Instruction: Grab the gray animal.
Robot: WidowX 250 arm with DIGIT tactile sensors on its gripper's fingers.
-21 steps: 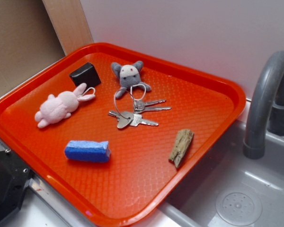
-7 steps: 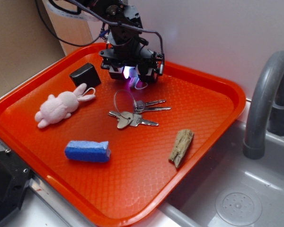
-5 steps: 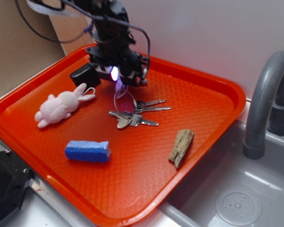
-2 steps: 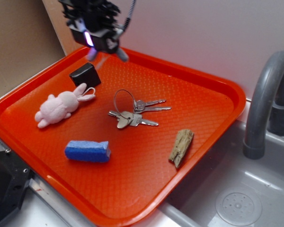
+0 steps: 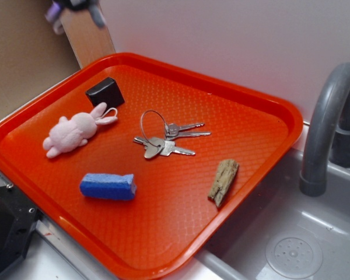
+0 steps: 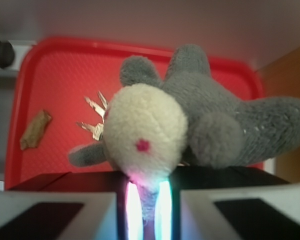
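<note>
Wrist view: we see the gripper [image 6: 145, 210] pinching the gray animal [image 6: 190, 125], held aloft over the red tray [image 6: 55, 65]. Exterior view: gripper blurred at top left corner. On the tray we note keys [image 5: 163, 140], pink rabbit [image 5: 76, 131], blue sponge [image 5: 108, 186], black block [image 5: 105, 92], wood piece [image 5: 223, 181]

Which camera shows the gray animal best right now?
The wrist view: the gray animal fills the frame, pinched in the gripper. The exterior view shows only a blurred bit of the gripper at its top-left edge; the toy is indistinguishable.
</note>
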